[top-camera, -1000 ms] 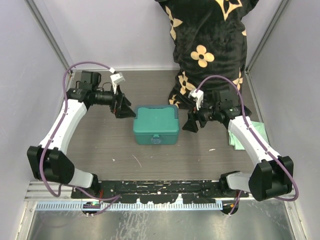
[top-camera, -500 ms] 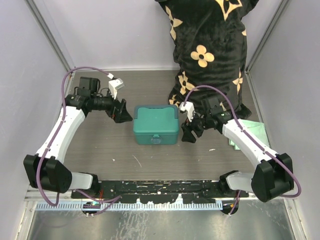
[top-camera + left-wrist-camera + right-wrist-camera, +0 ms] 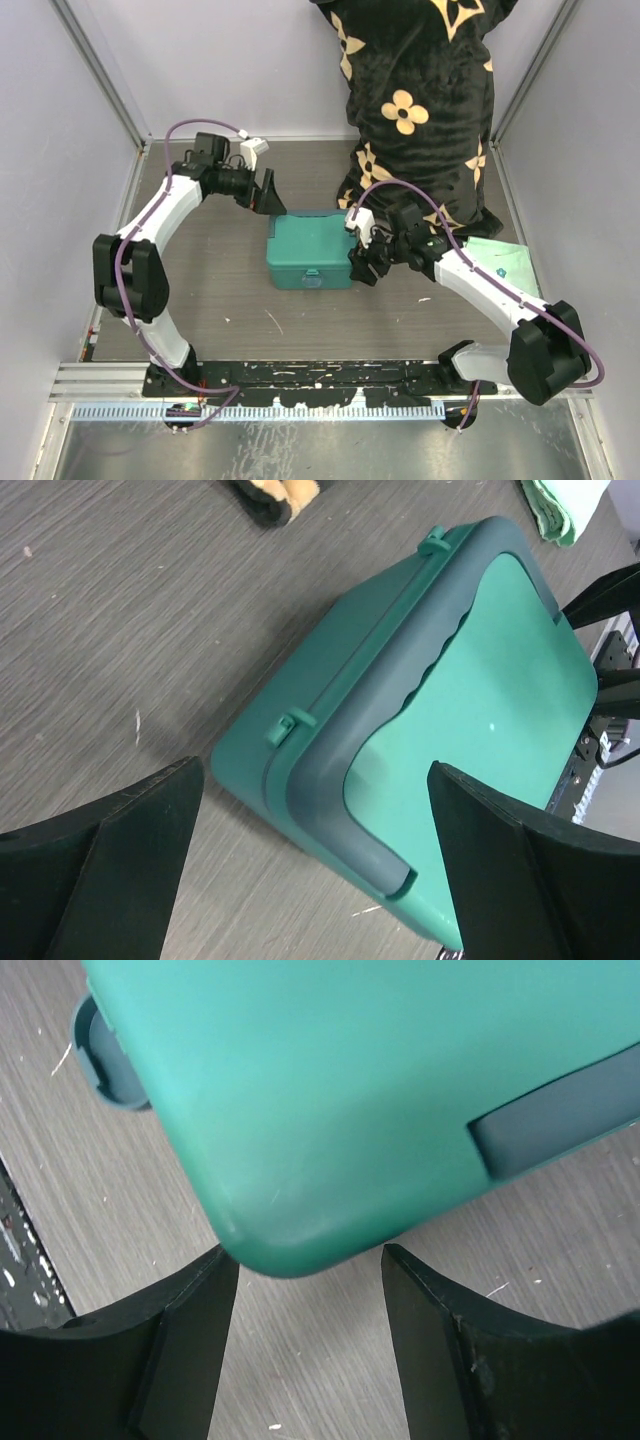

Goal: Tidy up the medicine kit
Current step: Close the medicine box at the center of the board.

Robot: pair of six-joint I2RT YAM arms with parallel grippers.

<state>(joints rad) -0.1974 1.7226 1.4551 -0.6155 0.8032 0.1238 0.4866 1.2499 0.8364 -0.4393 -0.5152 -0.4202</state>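
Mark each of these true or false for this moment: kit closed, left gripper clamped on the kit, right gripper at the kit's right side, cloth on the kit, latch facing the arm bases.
1. The medicine kit is closed. True.
2. The left gripper is clamped on the kit. False: its jaws are wide open by the kit's far left corner and hold nothing.
3. The right gripper is at the kit's right side. True: its open jaws are at the near right corner.
4. The pale green cloth lies on the kit. False: it lies on the table further right, apart from the kit.
5. The latch faces the arm bases. True.
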